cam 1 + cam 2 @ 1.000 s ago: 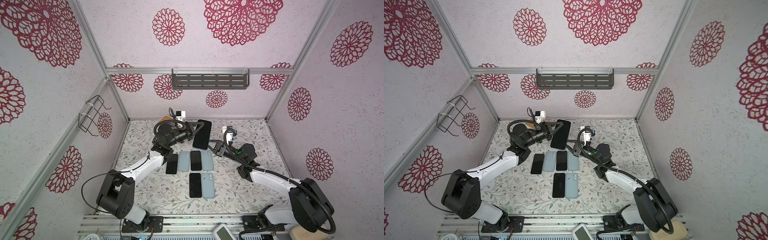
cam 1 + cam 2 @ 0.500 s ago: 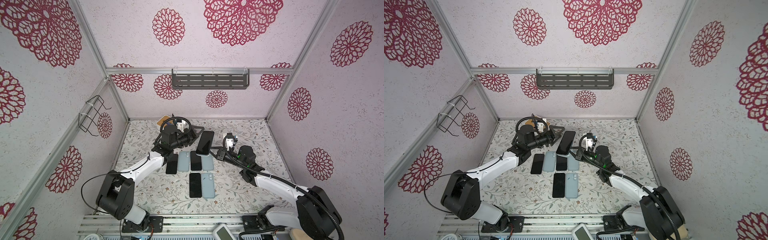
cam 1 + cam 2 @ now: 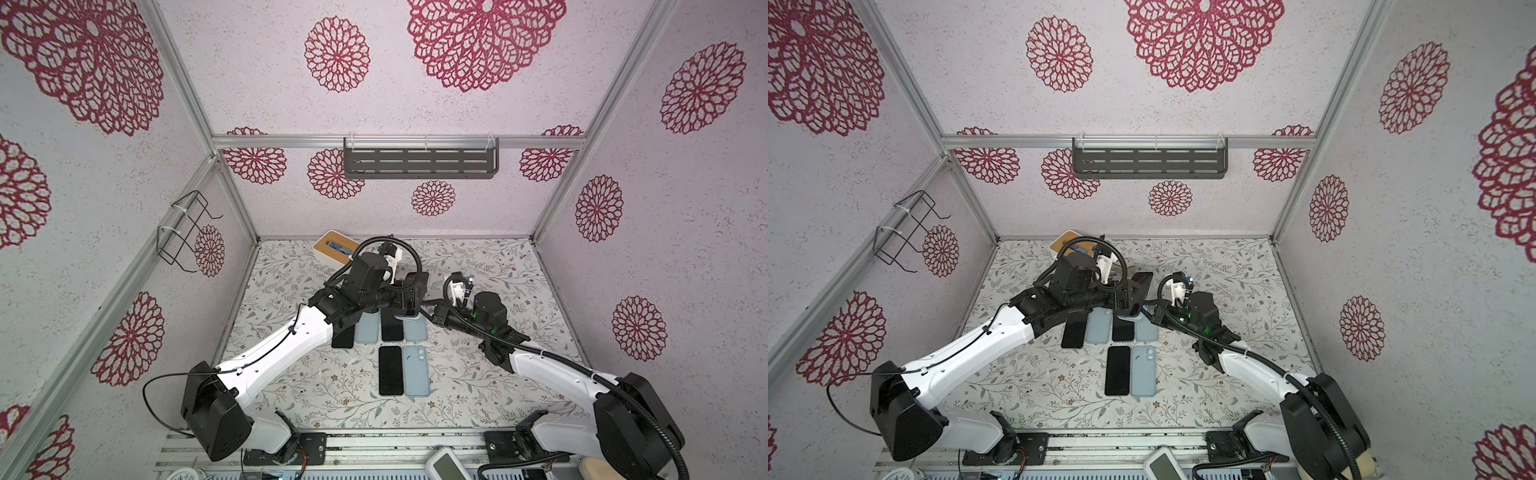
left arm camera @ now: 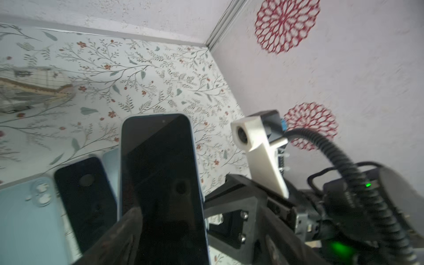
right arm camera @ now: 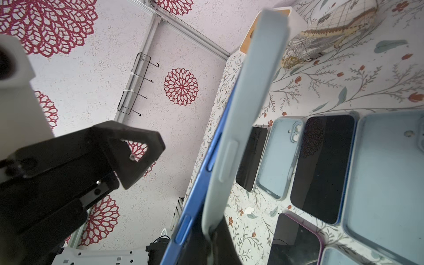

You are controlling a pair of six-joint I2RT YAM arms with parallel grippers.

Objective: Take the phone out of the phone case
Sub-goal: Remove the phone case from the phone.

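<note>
Pinching soft phone case end, right fingers clamped; left fingers spread beside phone: likely stiff, slick, fragile; grip bare side edges.

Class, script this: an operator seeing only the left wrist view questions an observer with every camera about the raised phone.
Operator: I see only a dark screen. Is its case off?
Observer: No. The right wrist view shows the pale case on the back of the raised phone, parted along one edge.
Operator: What holds it?
Observer: The right gripper, shut on its lower end.
Operator: Anything else lying nearby?
Observer: In both top views a dark phone and a blue case lie side by side nearer the arm bases.
</note>
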